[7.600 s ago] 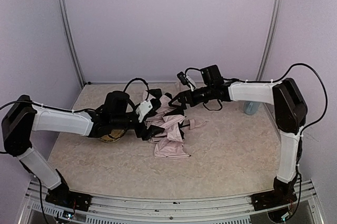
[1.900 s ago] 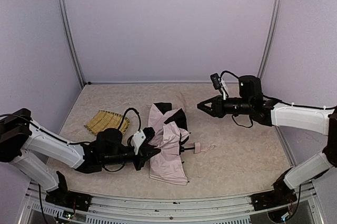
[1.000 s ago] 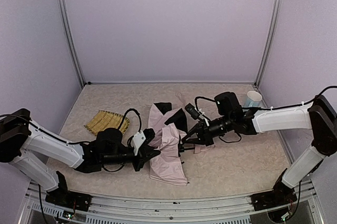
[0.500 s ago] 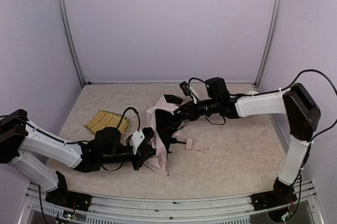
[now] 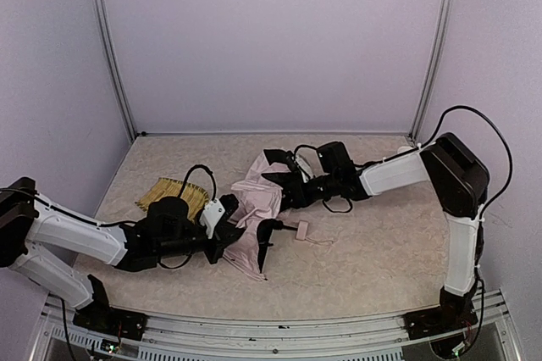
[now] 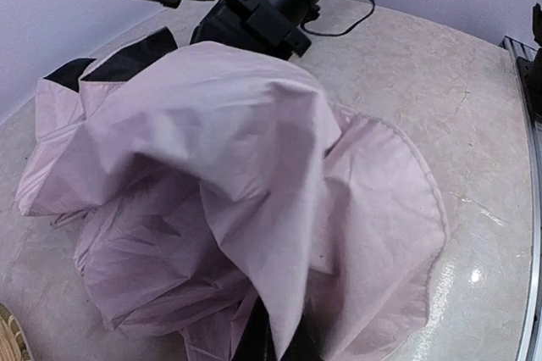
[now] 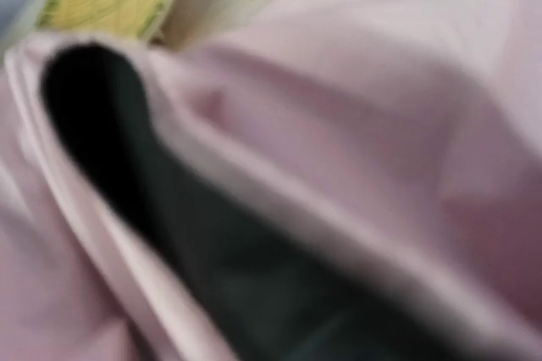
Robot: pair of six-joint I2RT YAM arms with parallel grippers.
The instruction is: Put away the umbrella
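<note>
Umbrella [image 5: 257, 208] crumpled mid-frame, long axis running upper right to lower left. I find left gripper [image 5: 230, 230] buried at lower-left end, right gripper [image 5: 286, 193] pressed into upper-right end. The left is shut; fabric hides the right, and I cannot tell its grip state.

No readable text, labels, brands, numbers or signs in any view.

Bright, soft and even overhead, with faint shadows. Badly blurred throughout at the right wrist. Glints on the table [image 6: 471, 276] at four o'clock, left wrist.
</note>
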